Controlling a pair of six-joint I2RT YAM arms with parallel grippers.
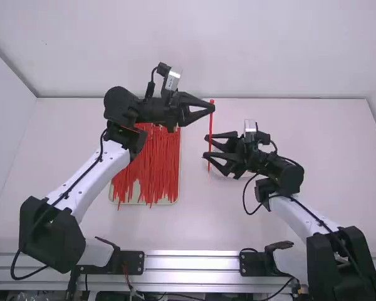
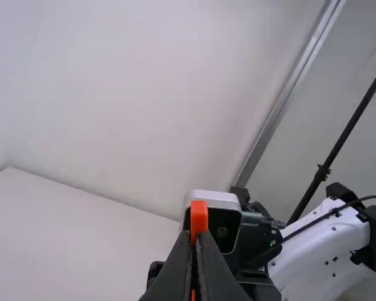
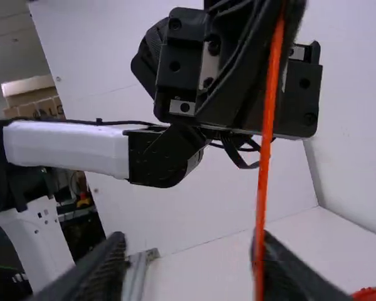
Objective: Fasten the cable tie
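A single red cable tie [image 1: 209, 138] hangs upright above the table. My left gripper [image 1: 208, 110] is shut on it near its top end. In the left wrist view the fingers [image 2: 178, 263] pinch together with the tie's orange head [image 2: 198, 216] poking out above them. My right gripper [image 1: 208, 150] is open lower down, with one finger on each side of the hanging strap. In the right wrist view the strap [image 3: 266, 157] runs down close to one finger [image 3: 282, 266], apart from the other finger [image 3: 106, 266]. The left gripper [image 3: 238, 69] holds it from the side.
A pile of several red cable ties [image 1: 151, 164] lies on a pale board [image 1: 166, 200] under the left arm. The right arm's wrist camera [image 2: 216, 219] and white link [image 2: 329, 241] sit just beyond the left fingers. Bare table lies to the right.
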